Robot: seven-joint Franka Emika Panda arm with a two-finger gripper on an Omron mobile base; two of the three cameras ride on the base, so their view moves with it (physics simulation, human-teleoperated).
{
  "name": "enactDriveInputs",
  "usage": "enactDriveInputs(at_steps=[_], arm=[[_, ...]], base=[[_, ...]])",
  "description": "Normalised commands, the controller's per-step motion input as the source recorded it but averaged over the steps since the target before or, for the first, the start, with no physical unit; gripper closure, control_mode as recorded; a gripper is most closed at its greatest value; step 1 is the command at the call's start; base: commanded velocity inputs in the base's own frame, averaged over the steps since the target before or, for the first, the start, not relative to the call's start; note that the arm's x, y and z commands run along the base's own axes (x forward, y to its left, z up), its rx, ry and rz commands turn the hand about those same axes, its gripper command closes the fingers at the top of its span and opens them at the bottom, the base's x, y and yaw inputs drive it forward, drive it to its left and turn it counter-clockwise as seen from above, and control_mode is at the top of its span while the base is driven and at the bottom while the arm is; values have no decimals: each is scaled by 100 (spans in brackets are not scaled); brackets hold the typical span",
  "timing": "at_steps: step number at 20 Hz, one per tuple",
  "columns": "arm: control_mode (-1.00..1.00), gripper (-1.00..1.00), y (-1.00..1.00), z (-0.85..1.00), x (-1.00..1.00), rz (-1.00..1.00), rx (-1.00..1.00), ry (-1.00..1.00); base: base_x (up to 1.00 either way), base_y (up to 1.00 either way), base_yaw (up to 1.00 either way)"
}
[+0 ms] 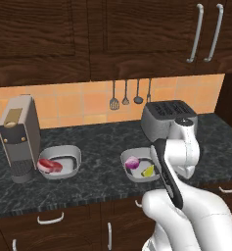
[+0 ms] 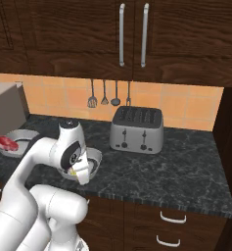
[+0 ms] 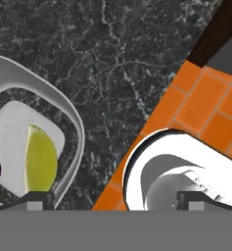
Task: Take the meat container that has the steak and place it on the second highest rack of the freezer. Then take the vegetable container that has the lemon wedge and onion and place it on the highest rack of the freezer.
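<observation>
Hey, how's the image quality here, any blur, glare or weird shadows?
Left base view: sharp, evenly lit, soft shadow under the steak container. Right base view: crisp, mild sheen on the toaster. Hand view: the lemon wedge is sharp; the curved white shell stands out against the tiles.

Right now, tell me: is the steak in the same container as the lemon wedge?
No. The steak lies in the left container; the lemon wedge shares another with the onion.

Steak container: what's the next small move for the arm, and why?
Probably lower the open gripper into the lemon wedge container, leaving the steak container for now. It sits untouched beside the coffee machine, while the hand hovers by the lemon wedge container.
</observation>
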Motion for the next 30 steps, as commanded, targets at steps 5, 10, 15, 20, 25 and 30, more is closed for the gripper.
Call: enactDriveInputs(at_steps=[5, 10, 15, 20, 25, 30], arm=[[-100, -100, 0, -47, 25, -2, 11, 0], [-100, -100, 0, -44, 44, -7, 1, 0], [-100, -100, 0, -56, 23, -6, 0, 5], [-100, -100, 7, -69, 5, -5, 0, 10], [-100, -100, 22, -56, 0, -7, 0, 7], [-100, -100, 26, -45, 2, -11, 0, 4]], base=[[0, 0, 0], [0, 0, 0], [0, 0, 0], [0, 0, 0], [0, 0, 0], [0, 0, 0]])
